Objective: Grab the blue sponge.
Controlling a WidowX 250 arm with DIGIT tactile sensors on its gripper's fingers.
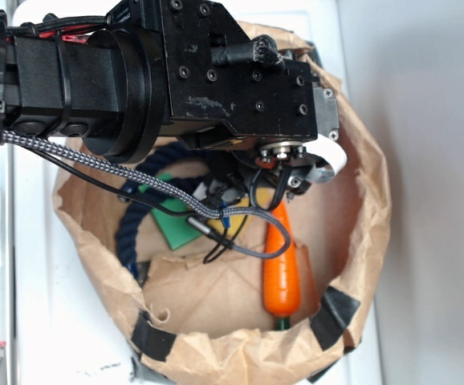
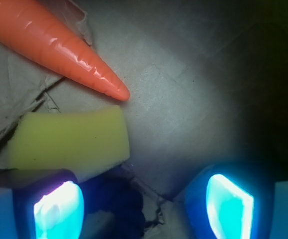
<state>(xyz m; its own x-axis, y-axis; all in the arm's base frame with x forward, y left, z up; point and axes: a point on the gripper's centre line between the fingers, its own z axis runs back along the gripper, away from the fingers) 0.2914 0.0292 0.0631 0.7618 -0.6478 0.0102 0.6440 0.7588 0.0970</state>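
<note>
Two tool pads (image 2: 59, 209) apart; yellow sponge (image 2: 69, 139) beside carrot (image 2: 54, 45).

Place: a robot test bench, a lab rather than a home.
Surface: a bare white table (image 1: 47, 321) along the frame's left and right edges.
My arm: black housing (image 1: 216, 72) with exposed bolts and braided cable (image 1: 95, 164) across the top.
Props: a taped brown paper bag (image 1: 360, 200) holding a plastic carrot (image 1: 282, 273), a yellow sponge (image 2: 69, 139) and rope (image 1: 128, 233).
</note>
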